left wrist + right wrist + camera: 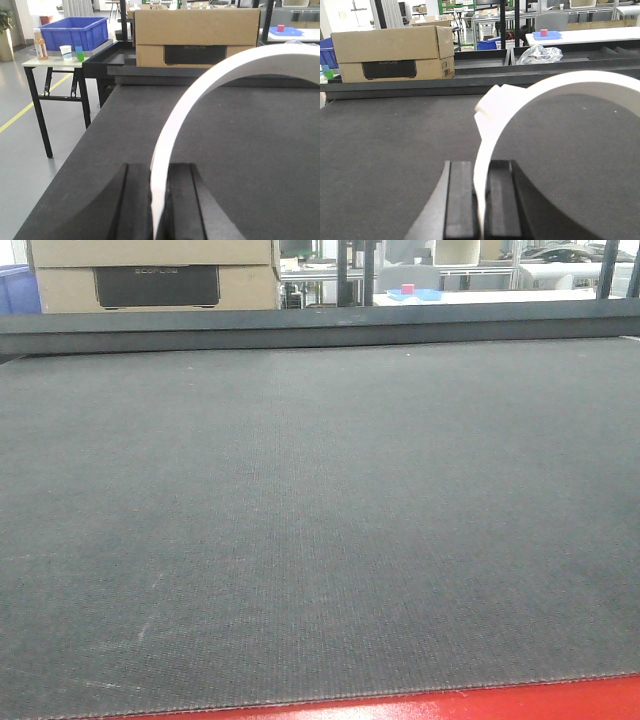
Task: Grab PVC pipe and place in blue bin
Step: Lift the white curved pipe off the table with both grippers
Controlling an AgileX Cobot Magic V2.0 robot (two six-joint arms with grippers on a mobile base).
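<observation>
Blue bin (75, 31), tan box (195, 30), white curved strip (175, 120), dark mat (320, 520)

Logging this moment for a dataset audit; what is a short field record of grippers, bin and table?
left gripper: fingers pressed on a white curved strip
right gripper: fingers pressed on a second white strip
task piece: unclear whether either strip is it
blue bin: on side table off the mat's left edge
black mat: cardboard box at far edge

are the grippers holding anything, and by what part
The left gripper pinches a white curved strip by its lower end. The right gripper pinches a second strip the same way.
</observation>
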